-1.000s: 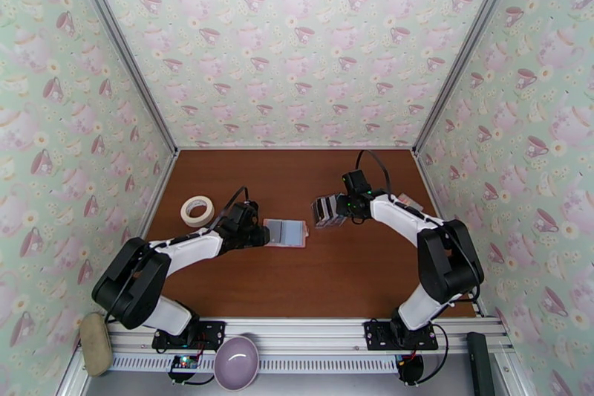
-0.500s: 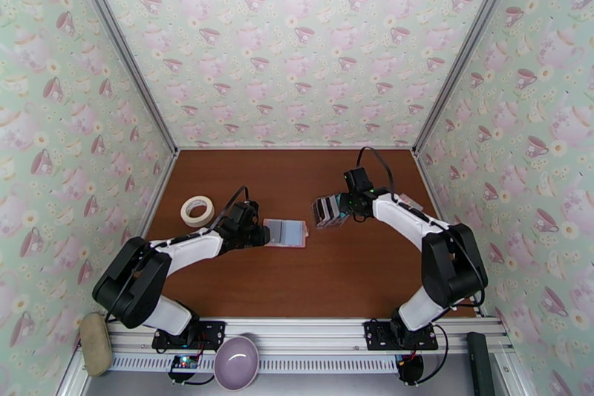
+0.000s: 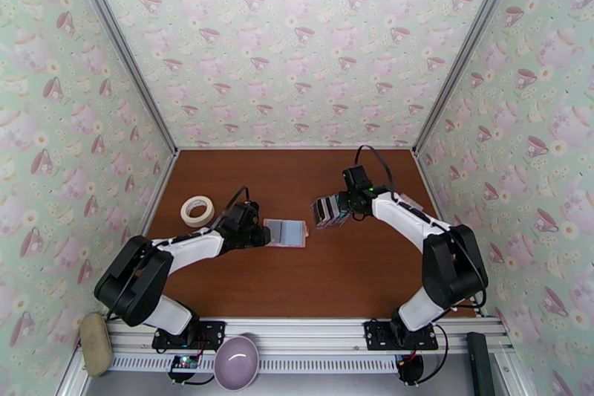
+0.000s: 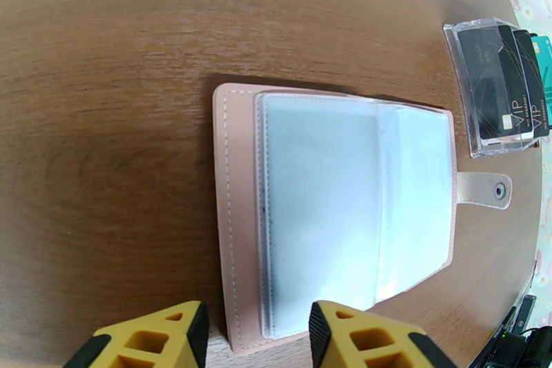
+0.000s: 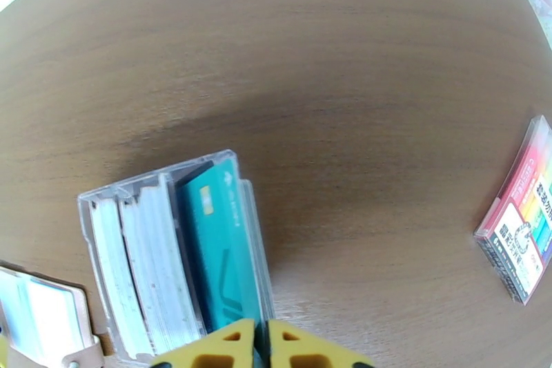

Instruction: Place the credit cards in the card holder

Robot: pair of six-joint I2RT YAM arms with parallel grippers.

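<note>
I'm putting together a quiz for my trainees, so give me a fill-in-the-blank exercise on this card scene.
The card holder lies ___, its clear sleeves showing.
The teal card is pinched by the ___ pincer.
On the table, the tape roll lies toward the ___ side.
Missing words: open; right; left.

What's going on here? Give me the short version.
The right pincer is shut on the top edge of a teal card, one of the credit cards standing in a clear box on the table. That card is not lifted out yet. The pink card holder lies open and flat nearby, with the left pincer open at its edge.
</note>
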